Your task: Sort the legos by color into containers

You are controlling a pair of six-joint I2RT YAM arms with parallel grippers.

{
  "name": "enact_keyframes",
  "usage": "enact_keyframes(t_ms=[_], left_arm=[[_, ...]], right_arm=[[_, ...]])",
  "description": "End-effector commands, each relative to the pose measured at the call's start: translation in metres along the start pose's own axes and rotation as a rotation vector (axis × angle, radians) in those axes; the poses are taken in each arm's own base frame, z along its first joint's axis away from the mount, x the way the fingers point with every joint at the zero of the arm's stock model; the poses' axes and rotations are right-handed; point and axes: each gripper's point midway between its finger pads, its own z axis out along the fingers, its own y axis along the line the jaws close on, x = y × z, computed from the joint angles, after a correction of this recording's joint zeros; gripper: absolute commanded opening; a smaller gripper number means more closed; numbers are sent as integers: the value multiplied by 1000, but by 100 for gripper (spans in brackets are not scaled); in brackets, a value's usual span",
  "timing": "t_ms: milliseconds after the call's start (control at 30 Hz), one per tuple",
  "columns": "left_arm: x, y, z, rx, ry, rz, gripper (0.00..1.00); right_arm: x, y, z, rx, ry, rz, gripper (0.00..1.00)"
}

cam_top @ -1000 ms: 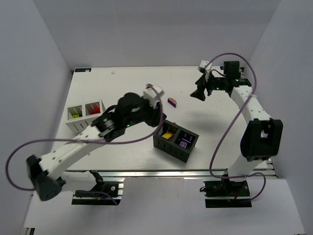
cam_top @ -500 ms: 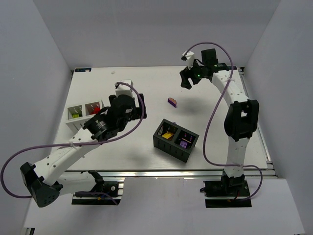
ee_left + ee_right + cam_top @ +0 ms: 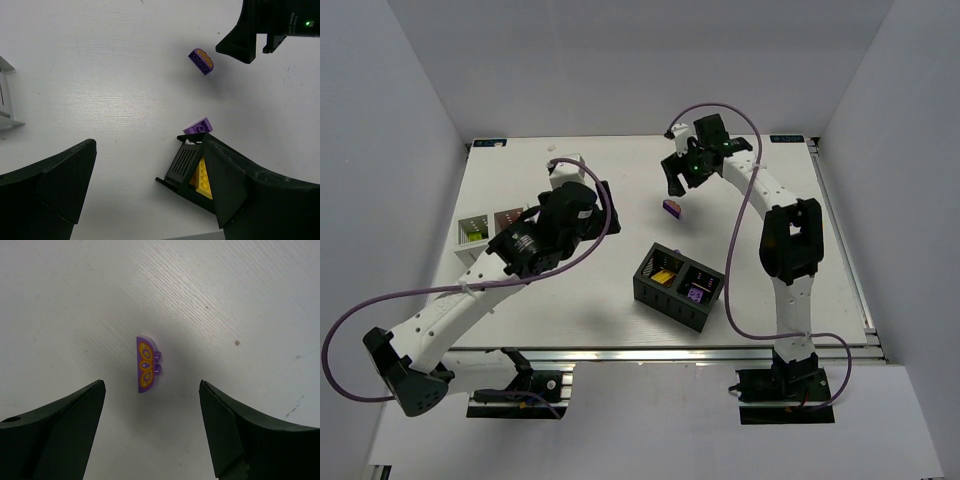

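Purple lego (image 3: 146, 365), the half-round one with the orange print, lies loose on the bare desk (image 3: 570, 290) toward the far side, well apart from the black box (image 3: 650, 292) where it belongs. My right claw (image 3: 674, 182) hangs almost straight above it, jaws spread wide and holding nothing. In my right wrist view the piece sits in the gap between my two fingers (image 3: 65, 430), a touch toward the left one and a little ahead of the tips.

What the next move turns on is how its long axis lies. The flat edge and the curved back run away from my wrist, crossways to the line my fingers close along, and its studs point at my right finger. So I judge that closing would pinch it across the short width, flat edge against one pad and studs against the other, with no wrist turn needed, only a straight descent and a small nudge left to centre it.

My left claw (image 3: 150, 142) is also fully spread and empty, above the desk between the white box (image 3: 472, 232) and the black box, far from this piece. The right arm is plainly the nearer one. A purple piece (image 3: 695, 293) already lies in the black box's right cell, yellow in the other.
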Motion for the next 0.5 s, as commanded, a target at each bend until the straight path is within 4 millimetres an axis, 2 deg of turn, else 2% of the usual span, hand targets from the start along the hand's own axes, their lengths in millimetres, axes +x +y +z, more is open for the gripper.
enact_keyframes(t_ms=[0,100,267,467], left_arm=[[-3,5,-10,-2,-9,-72,98],[1,8,-10,-4,-7,-89,98],[2,14,-12,-22,-16,-104,98],[2,20,-18,-33,-20,-120,98]], right_arm=[[6,-17,10,73,26,32,81],[10,-20,18,76,41,28,80],[28,-7,36,38,98,8,69],[37,1,49,17,120,8,65]])
